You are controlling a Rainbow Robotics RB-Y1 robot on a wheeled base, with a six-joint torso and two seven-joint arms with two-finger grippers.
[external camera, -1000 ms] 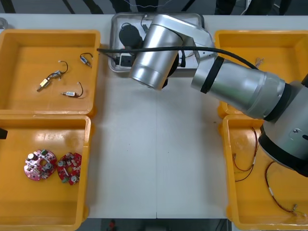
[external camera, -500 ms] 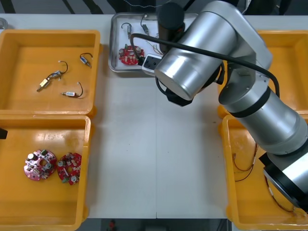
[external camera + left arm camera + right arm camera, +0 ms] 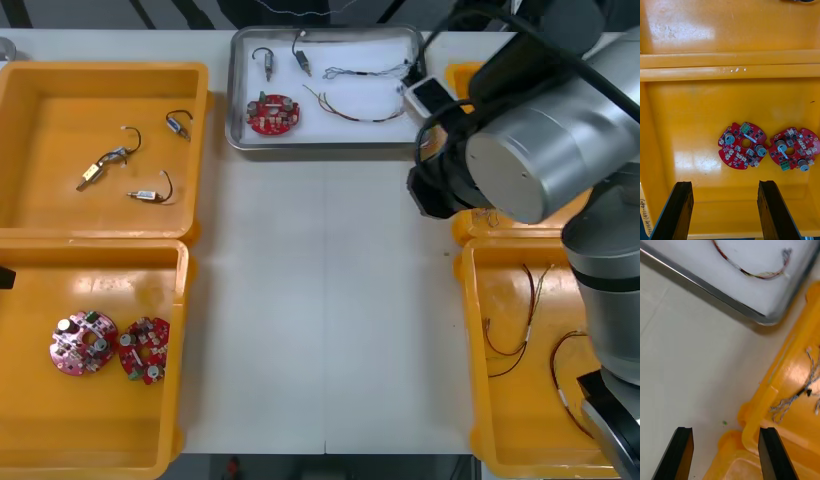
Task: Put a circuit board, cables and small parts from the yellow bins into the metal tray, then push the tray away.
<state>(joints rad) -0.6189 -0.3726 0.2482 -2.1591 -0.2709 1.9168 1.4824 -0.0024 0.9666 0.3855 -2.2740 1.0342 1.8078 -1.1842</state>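
- Far left bin point(image 3: 35, 160): lying in it are three small parts point(image 3: 104, 162) with dark leads, in the same places as a second ago.
- Near left bin point(image 3: 110, 275): holding two spare boards point(image 3: 82, 342), edge to edge, also unmoved.
- Left gripper point(image 3: 724, 184): hanging over those spare boards with fingers standing apart and nothing between them; idling.
- Tray point(image 3: 320, 146): sitting at the table's far edge, between the bins, where it sat a second ago. Its inside is now showing in full, where the right arm point(image 3: 545, 160) was covering it then.
- Tray contents: one board point(image 3: 273, 112) at the left end, two metal pieces point(image 3: 266, 60) beyond it, a red-and-yellow cable point(image 3: 355, 106) and a thinner cable point(image 3: 365, 71) running toward the right end.
- Right arm: swinging back from over the tray to the right side during the last second.
- Right gripper point(image 3: 725, 430): hovering above bare table, just off the tray's near right corner and beside the far right bin point(image 3: 797, 352); fingers apart, carrying nothing.
- Far right bin: holding two blue-and-white cables point(image 3: 795, 396).
- Near right bin point(image 3: 478, 400): holding loose red-and-yellow cables point(image 3: 515, 335).
- Reading: loading is looking complete, a board, cables and parts all being in the tray. The push away is likely what remains.
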